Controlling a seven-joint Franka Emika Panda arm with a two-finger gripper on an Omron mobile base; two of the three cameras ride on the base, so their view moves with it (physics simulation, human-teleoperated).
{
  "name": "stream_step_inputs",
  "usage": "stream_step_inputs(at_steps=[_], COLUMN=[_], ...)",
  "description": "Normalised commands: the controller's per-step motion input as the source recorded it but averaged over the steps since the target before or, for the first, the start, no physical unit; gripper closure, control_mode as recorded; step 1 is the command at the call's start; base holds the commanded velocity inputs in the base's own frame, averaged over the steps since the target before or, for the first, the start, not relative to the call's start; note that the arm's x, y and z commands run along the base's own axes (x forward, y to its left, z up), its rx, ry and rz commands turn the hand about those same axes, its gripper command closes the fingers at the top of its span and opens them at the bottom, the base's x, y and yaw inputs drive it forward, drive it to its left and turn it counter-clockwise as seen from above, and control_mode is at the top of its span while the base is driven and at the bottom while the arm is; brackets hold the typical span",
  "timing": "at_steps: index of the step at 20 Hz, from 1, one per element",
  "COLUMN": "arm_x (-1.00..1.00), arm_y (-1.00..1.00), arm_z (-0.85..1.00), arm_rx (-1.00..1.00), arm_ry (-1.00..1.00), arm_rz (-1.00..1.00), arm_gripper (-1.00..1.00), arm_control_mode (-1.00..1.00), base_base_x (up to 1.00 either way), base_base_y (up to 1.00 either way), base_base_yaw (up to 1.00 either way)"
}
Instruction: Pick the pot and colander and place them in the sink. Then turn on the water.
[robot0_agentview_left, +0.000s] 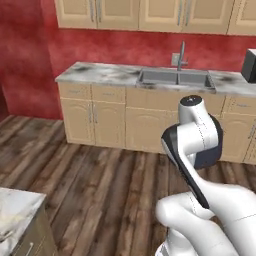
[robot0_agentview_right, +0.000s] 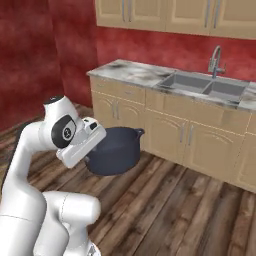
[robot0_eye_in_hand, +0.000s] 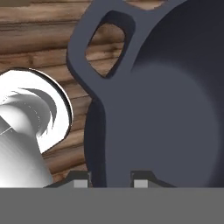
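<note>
dark navy-grey pot (robot0_agentview_right: 114, 150) hangs in the air above the wood plank floor (robot0_agentview_right: 165, 210), well apart from the sink (robot0_agentview_right: 207, 86). the gripper (robot0_eye_in_hand: 108, 179) pinches the pot's rim; in the hand view one fingertip (robot0_eye_in_hand: 78, 179) sits outside the wall and the other inside, just beside a loop handle (robot0_eye_in_hand: 98, 46). the pot is upright in the right base view, in front of the beige base cabinets (robot0_agentview_right: 170, 132). the double-basin sink is set in the marble counter (robot0_agentview_left: 100, 74), with the gooseneck faucet (robot0_agentview_left: 181, 54) behind it.
</note>
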Motion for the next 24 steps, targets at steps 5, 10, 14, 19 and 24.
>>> stream_step_inputs(at_steps=[5, 10, 14, 19, 24], arm_x=[0.0, 0.0, 0.0, 0.0, 0.0], arm_y=[0.0, 0.0, 0.0, 0.0, 0.0], arm_z=[0.0, 0.0, 0.0, 0.0, 0.0], arm_rx=[0.0, 0.0, 0.0, 0.0, 0.0], arm_ry=[0.0, 0.0, 0.0, 0.0, 0.0], arm_rz=[0.0, 0.0, 0.0, 0.0, 0.0], arm_gripper=[1.0, 1.0, 1.0, 1.0, 1.0], arm_control_mode=[1.0, 1.0, 1.0, 1.0, 1.0], base_base_x=[0.93, 1.0, 1.0, 1.0, 1.0], base_base_y=[0.19, 0.53, 0.58, 0.23, 0.09], base_base_yaw=[-0.57, -0.4, -0.29, -0.19, -0.15])
